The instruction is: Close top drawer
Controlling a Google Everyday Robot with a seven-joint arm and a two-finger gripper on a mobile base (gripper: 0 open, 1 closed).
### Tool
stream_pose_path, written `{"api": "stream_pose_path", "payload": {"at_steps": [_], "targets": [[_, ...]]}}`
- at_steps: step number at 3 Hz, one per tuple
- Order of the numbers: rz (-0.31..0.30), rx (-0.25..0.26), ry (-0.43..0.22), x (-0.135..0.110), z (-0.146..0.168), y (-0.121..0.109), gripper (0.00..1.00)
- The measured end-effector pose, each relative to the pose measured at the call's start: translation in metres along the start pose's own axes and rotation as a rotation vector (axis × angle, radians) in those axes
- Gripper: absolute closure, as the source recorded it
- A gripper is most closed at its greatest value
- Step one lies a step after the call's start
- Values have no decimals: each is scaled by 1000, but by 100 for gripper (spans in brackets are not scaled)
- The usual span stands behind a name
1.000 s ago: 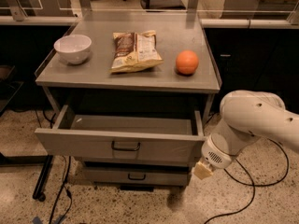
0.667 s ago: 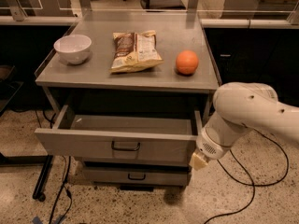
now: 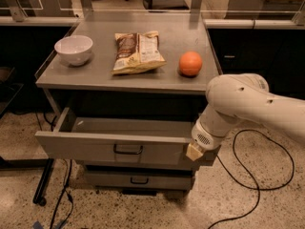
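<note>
My tool (image 3: 194, 152) sat at the right-hand end of the wide, shallow grey metal top drawer (image 3: 81, 146), its tan tip against the flat front panel as far as I could judge. Open or closed, I could not tell. The top drawer stood pulled well out from under the grey metal counter (image 3: 95, 78), its long axis running side to side across the view. The small dark loop handle (image 3: 127, 149) was at the panel's middle, off to the left of my tool in the view. So the way home was straight back, under the counter. Pushing from that end, I judged, risked skewing it on its slides.
</note>
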State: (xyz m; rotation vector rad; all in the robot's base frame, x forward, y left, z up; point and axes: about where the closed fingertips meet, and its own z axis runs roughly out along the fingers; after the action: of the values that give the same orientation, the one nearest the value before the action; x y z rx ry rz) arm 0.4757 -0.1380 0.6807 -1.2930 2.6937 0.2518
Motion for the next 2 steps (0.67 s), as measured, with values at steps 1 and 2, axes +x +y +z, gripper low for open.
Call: {"api": "stream_pose_path", "payload": {"at_steps": [1,2], "targets": [[-1,1,0,-1,0,0,82],[-1,1,0,-1,0,0,57]]}}
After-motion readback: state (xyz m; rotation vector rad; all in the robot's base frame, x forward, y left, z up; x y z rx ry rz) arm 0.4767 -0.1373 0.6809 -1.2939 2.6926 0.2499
